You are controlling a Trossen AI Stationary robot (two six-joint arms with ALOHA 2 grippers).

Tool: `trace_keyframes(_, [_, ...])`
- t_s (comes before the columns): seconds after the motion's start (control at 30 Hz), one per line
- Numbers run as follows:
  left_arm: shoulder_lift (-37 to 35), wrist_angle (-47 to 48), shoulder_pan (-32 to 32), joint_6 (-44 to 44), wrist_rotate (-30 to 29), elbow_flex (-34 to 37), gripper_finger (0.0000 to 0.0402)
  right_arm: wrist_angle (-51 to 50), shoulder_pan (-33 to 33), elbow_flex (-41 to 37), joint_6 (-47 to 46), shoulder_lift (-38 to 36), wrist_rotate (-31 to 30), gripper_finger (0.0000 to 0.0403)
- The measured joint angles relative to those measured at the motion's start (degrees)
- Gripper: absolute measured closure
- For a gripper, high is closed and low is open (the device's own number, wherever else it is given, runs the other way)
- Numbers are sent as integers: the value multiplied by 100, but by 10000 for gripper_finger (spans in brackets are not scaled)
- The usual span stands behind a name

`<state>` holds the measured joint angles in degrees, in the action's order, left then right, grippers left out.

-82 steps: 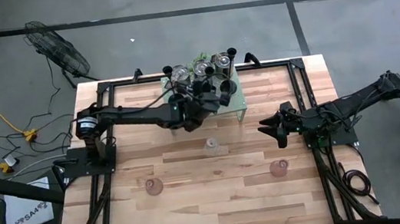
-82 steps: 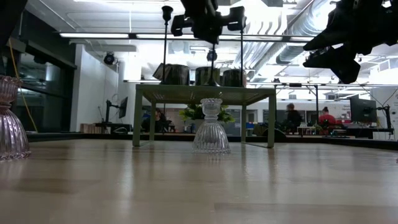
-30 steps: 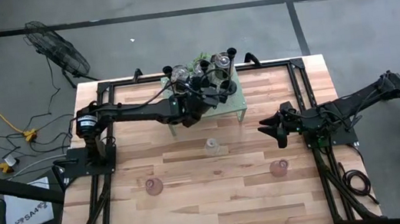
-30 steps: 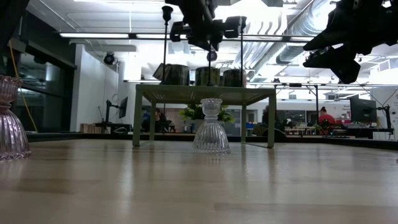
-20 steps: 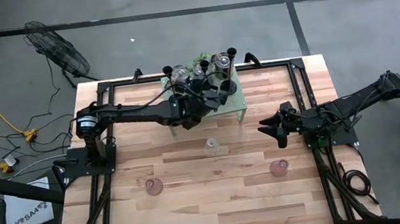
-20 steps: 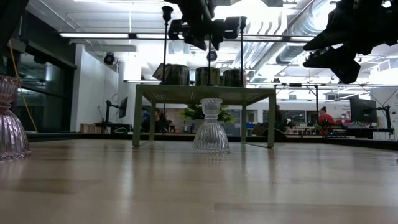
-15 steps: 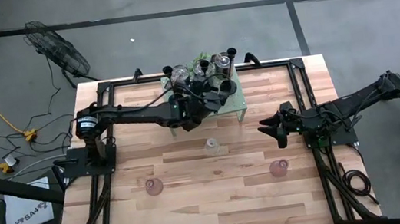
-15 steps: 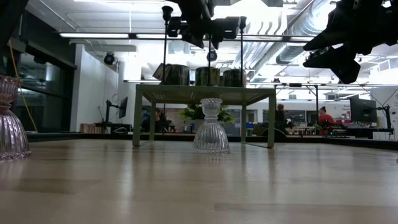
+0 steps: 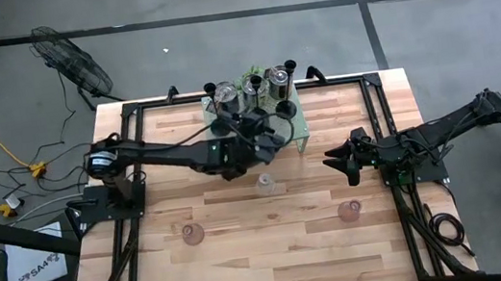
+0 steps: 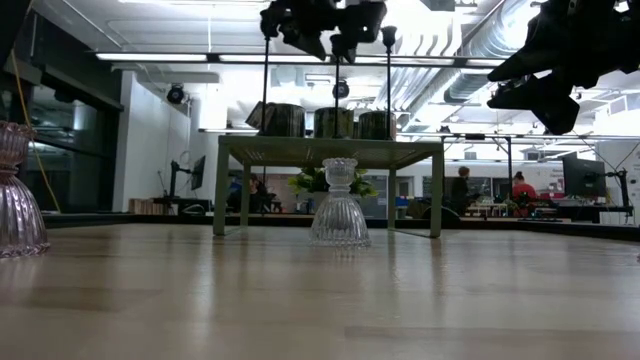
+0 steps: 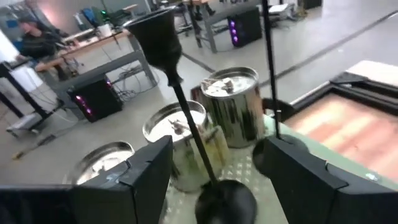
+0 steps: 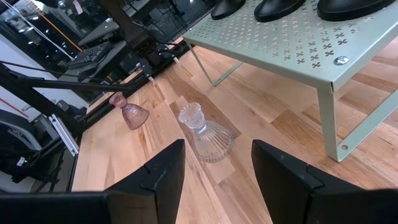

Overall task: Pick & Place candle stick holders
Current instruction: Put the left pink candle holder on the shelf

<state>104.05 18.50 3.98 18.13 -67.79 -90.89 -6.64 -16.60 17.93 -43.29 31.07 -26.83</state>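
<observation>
Released on the green rack (image 9: pixel 300 132), a black candle holder (image 11: pixel 186 124) now stands upright beside the silver cups (image 11: pixel 235 106), and the left gripper (image 9: pixel 255 140) has been drawn back from it toward the table's middle, its fingers (image 11: pixel 140 177) spread wide on either side of the stem and holding nothing. That placement is judged complete. A clear glass holder (image 10: pixel 340 205) and two pink ones (image 9: pixel 192 232) are left on the table (image 9: pixel 274 244). The right gripper (image 9: pixel 342 160) waits near the right edge, part open and empty.

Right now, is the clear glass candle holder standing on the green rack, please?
No, the clear glass holder stands on the wooden table, beside the green rack.
</observation>
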Motion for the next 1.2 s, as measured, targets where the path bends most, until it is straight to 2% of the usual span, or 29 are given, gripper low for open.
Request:
trace_keyframes(0.17, [-552,443,233,654,368,572,155,-2,0,0,0,1,1,225])
trace_keyframes(0.33, [-1456,617,560,759,906,1707,155,-2,0,0,0,2,0,225])
trace_keyframes(0.6, [-3053,1056,1505,919,1985,3462,155,3,-1,0,1,27,-1,225])
trace_keyframes(0.77, [-3833,1030,2303,1063,2559,4281,155,0,0,0,2,48,0,225])
trace_keyframes(0.93, [-4620,992,3151,1512,2628,4891,155,-1,0,0,0,78,0,225])
trace_keyframes(1.03, [-5030,1002,3618,2014,2457,5256,155,0,-1,0,0,75,0,225])
trace_keyframes(1.2, [-5324,997,4332,3074,2337,5784,155,0,0,0,0,76,0,225])
